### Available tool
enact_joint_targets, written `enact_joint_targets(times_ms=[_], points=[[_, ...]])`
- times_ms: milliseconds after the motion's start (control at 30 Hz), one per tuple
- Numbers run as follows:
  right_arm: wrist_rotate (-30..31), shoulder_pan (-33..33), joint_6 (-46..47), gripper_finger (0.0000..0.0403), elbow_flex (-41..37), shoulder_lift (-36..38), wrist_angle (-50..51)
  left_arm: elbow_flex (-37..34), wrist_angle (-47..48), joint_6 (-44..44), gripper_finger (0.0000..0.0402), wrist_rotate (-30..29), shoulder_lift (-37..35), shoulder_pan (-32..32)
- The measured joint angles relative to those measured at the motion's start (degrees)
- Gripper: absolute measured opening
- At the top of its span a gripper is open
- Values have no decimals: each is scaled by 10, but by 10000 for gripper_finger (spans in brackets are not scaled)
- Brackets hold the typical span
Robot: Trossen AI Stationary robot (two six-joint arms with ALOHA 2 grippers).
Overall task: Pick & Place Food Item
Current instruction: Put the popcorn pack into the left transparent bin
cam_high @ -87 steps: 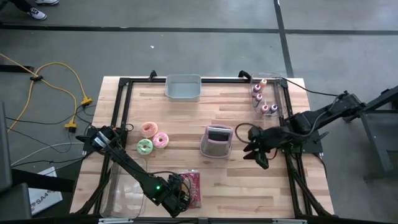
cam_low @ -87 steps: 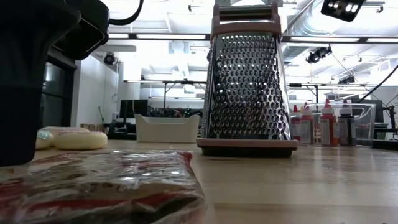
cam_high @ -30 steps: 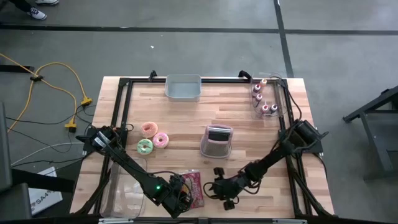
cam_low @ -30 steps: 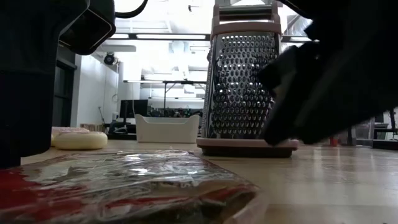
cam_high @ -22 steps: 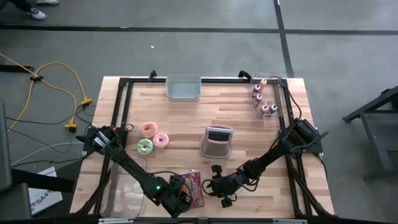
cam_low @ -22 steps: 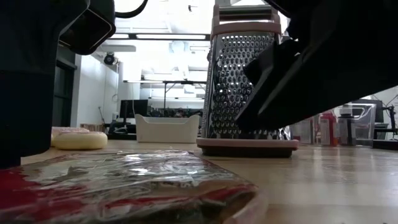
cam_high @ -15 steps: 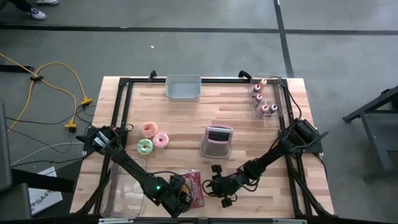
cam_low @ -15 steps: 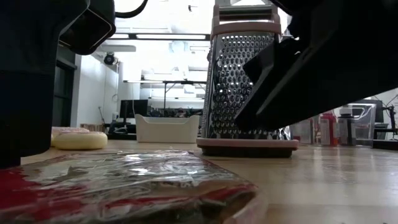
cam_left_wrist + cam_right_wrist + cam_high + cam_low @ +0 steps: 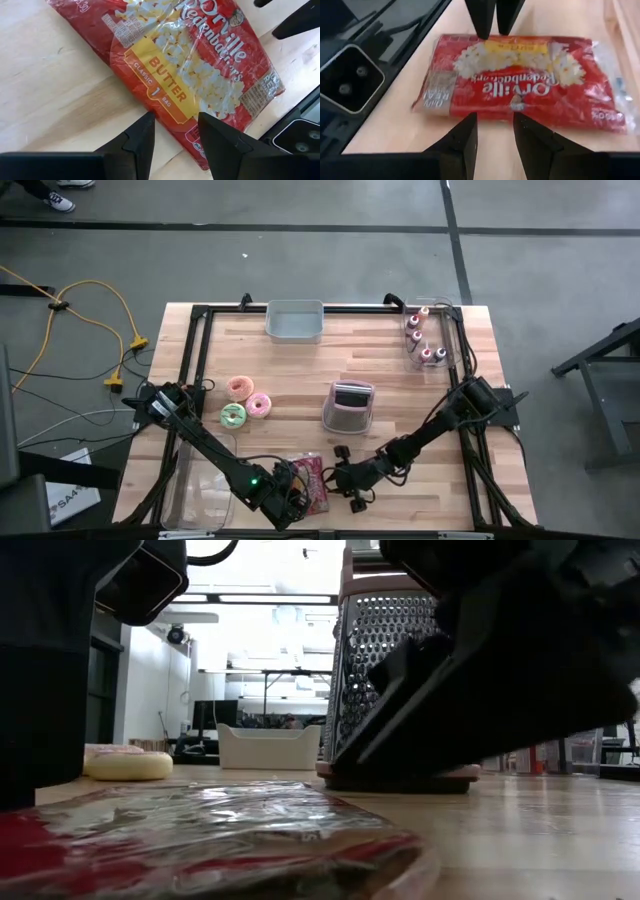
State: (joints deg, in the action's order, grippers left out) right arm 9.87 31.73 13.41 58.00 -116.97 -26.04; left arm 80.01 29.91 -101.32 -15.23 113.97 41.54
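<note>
Along the near edge of the bench [image 9: 400, 360], the popcorn bag [image 9: 312, 483] lies flat between my two sets of jaws, and that is what the coming move turns on. Its long axis runs from the near edge toward the middle of the bench, crosswise to the line joining my two wrists, so each arm faces one long side of it rather than a short end. My left jaws sit on the bag's left side and are the nearer pair. In my left wrist view the fingers [image 9: 135, 145] stand either side of the bag's long edge by the yellow butter label, with wrapper and bare wood both showing in the gap. I cannot tell whether they are clamped on that edge or only poised over it. My right jaws are low on the opposite side, just beside the other long edge but apart from it, with a strip of wood showing between the fingers [image 9: 462, 145] and the wrapper. They are part open and carry nothing. They point across the bag's width toward my left jaws. I judge that the right jaws are already open wide enough to take that edge. The box grater [image 9: 349, 408] stands well apart, farther up the bench.
</note>
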Motion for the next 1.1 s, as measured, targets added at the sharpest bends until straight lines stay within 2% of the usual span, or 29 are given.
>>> enact_joint_targets(times_ms=[700,800,1100], points=[[2,-10,-31,114,0,-20,-81,0,-4,1,145,-2,0,0],[-16,-16,-29,114,2,-34,-118,0,-4,-1,145,-2,0,0],[-25,-24,-22,114,1,-52,-130,0,-4,0,145,-2,0,0]])
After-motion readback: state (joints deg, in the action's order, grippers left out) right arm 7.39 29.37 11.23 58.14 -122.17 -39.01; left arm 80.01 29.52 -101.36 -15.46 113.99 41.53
